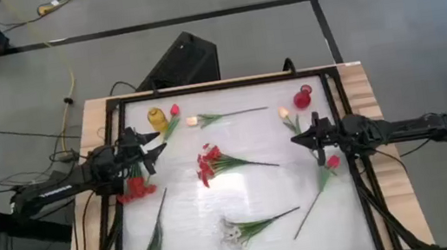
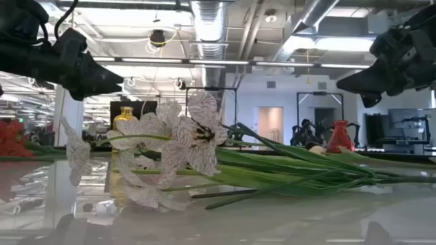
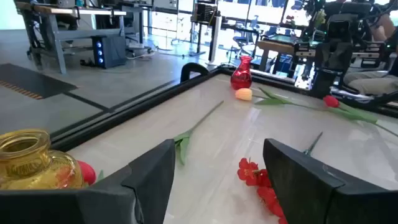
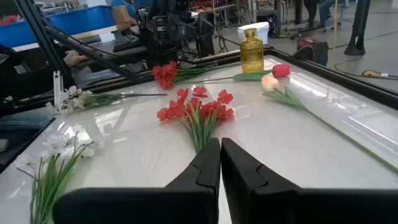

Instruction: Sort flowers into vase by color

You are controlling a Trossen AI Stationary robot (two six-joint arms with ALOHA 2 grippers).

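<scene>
Left end effector (image 1: 155, 149): fingers spread wide, empty, above the tabletop (image 1: 183, 214).
Yellow vase (image 1: 156, 119): just beside it, a red tulip (image 1: 174, 110) lying close.
Red cluster (image 1: 209, 162): ahead, between both arms.
Right end effector (image 1: 297, 140): fingers pressed together, empty.
Red vase (image 1: 302, 97): near it.
Risk: thin stalks could slip a pinch; a low reach might topple a vase.

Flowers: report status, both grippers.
Left gripper open, empty, near yellow vase. Right gripper shut, empty. Flowers all on table, none in vases. Nothing blocking.
</scene>
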